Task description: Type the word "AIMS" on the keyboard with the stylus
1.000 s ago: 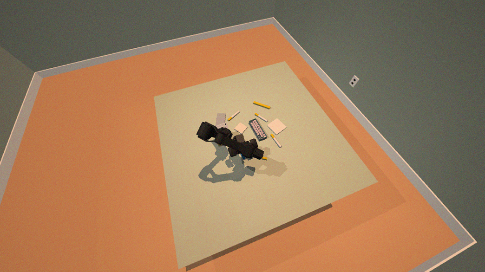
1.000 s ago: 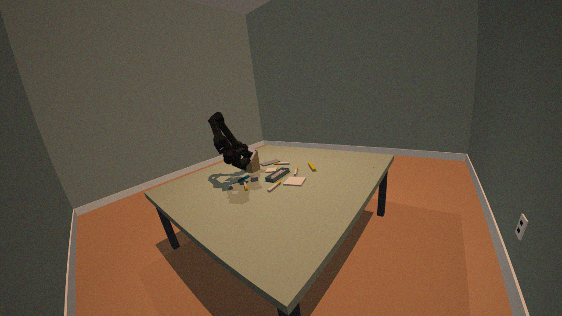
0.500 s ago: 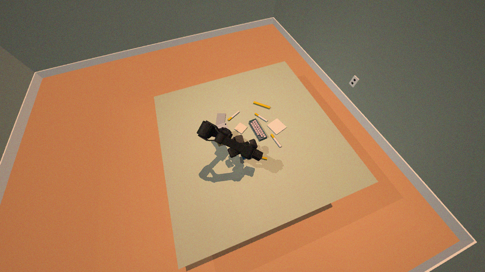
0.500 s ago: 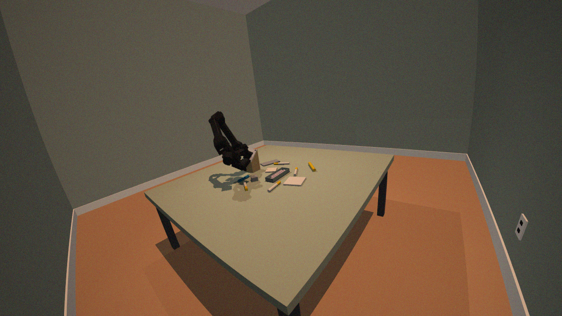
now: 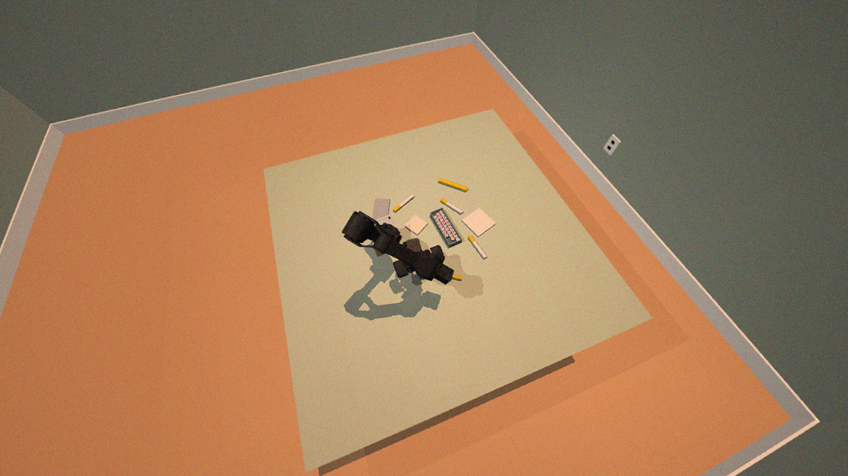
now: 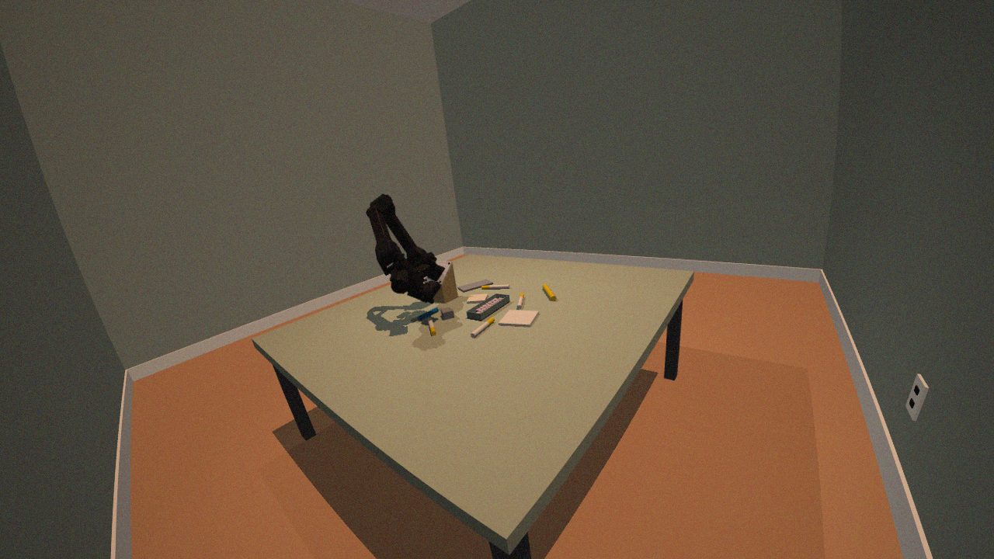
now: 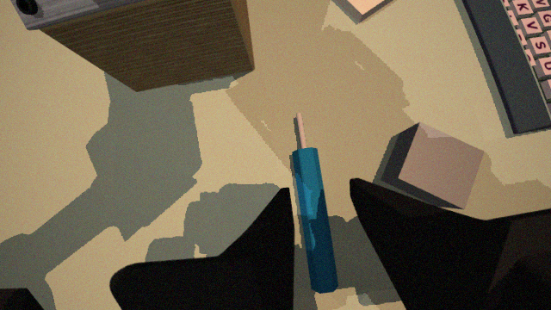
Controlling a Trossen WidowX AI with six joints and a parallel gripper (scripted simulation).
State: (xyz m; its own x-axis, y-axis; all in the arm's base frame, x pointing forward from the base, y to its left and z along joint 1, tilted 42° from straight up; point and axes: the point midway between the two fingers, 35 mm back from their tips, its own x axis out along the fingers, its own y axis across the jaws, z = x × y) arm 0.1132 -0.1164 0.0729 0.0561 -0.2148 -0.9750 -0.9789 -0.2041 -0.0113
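Observation:
The stylus, with a blue barrel and a thin pale tip, lies on the desk. In the wrist view its tip points up the frame. My gripper is open above it, one finger to each side of the barrel, with gaps between and nothing held. In the top view the arm hides the stylus. The keyboard is dark with pale keys. It lies to the upper right in the wrist view, partly cut off by the frame edge.
A grey cube sits close beside the right finger. A wood-sided block stands at the wrist view's upper left. A square pad, a smaller pad and several yellow-and-white markers lie around the keyboard.

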